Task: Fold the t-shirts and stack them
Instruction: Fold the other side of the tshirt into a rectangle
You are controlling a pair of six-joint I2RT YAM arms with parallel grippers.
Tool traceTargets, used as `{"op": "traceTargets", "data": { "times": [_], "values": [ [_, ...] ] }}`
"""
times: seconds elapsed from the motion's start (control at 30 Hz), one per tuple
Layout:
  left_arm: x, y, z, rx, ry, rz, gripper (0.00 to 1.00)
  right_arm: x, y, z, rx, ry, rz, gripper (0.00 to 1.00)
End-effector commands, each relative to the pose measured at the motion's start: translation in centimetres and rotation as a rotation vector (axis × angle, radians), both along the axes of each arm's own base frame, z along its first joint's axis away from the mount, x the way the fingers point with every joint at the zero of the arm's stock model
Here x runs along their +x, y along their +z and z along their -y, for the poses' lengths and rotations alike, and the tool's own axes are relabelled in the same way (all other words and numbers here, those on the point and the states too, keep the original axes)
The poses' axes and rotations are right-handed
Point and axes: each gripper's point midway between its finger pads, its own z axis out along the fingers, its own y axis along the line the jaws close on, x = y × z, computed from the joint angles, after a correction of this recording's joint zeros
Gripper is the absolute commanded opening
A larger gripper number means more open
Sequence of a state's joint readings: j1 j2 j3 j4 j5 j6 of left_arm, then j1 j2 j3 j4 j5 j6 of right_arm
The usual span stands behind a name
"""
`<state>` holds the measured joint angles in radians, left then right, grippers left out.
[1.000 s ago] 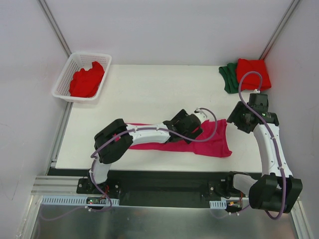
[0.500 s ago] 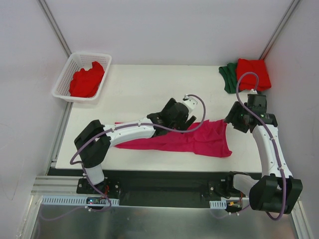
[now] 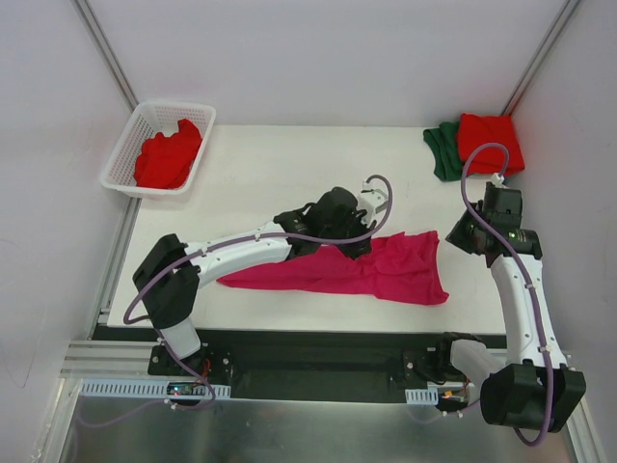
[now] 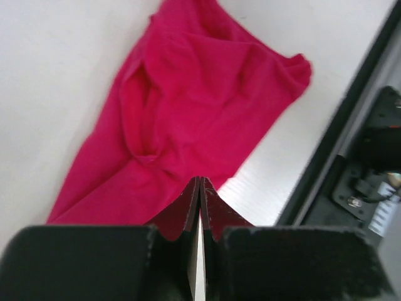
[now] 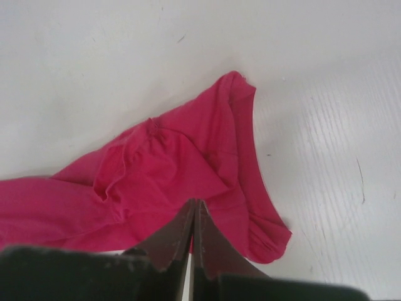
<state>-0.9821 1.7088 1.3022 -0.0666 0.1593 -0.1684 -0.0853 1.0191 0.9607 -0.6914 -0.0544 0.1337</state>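
1. We see a white surface (image 3: pixel 289 174) carrying the clothes.
2. The pink t-shirt (image 3: pixel 405 275) lies rumpled and stretched sideways near the front edge.
3. A white basket (image 3: pixel 123 147) at the far left corner holds a crumpled red t-shirt (image 3: pixel 166 159).
4. At the far right corner, a folded red t-shirt (image 3: pixel 490 143) partly covers a green t-shirt (image 3: pixel 443 149).
5. The left pincer (image 4: pixel 199 183) is closed above the pink cloth. The right pincer (image 5: pixel 193 204) is closed over its right end.

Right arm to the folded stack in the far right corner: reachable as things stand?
Likely yes. The stack lies just beyond the right claw, with only bare table between them and nothing standing in the way.
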Motion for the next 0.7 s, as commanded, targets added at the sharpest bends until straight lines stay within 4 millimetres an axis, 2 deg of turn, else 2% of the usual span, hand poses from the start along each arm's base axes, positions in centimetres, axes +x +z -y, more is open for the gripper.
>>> {"op": "traceTargets", "data": {
  "times": [0.0,0.03,0.07,0.13,0.37,0.4,0.47,0.5,0.6,0.67],
  "values": [
    [-3.8,4.0,3.1,-0.187,-0.167,-0.149,0.0,0.7,1.6,0.1,-0.005,-0.015,0.052,0.02],
    [-4.7,3.7,3.2,-0.197,-0.195,-0.2,0.0,0.6,1.7,0.1,-0.005,-0.015,0.054,0.02],
    [-4.6,4.0,3.9,-0.237,-0.21,-0.194,0.0,0.6,1.8,0.1,-0.006,-0.016,0.055,0.01],
    [-4.7,2.7,4.2,-0.236,-0.206,-0.224,0.0,0.4,1.8,0.2,-0.01,-0.017,0.055,0.02],
    [-3.3,-2.6,5.6,-0.171,-0.164,-0.254,0.0,0.2,1.5,0.3,-0.02,-0.008,0.04,0.02],
    [-3.3,-3.8,5.7,-0.149,-0.158,-0.257,0.0,0.1,1.5,0.3,-0.022,-0.008,0.037,0.01],
    [-2.8,-4.8,5.9,-0.127,-0.145,-0.242,0.0,0.1,1.4,0.3,-0.024,-0.008,0.033,0.01],
    [-2.5,-6.0,5.9,-0.104,-0.129,-0.24,0.0,0.1,1.4,0.3,-0.025,-0.007,0.035,0.01],
    [-1.9,-7.8,6.1,-0.064,-0.106,-0.216,0.0,0.1,1.2,0.3,-0.022,-0.007,0.026,0.01],
    [-1.4,-8.2,6.2,-0.051,-0.098,-0.196,0.0,0.1,1.2,0.3,-0.021,-0.006,0.026,0.01]
  ]
}}
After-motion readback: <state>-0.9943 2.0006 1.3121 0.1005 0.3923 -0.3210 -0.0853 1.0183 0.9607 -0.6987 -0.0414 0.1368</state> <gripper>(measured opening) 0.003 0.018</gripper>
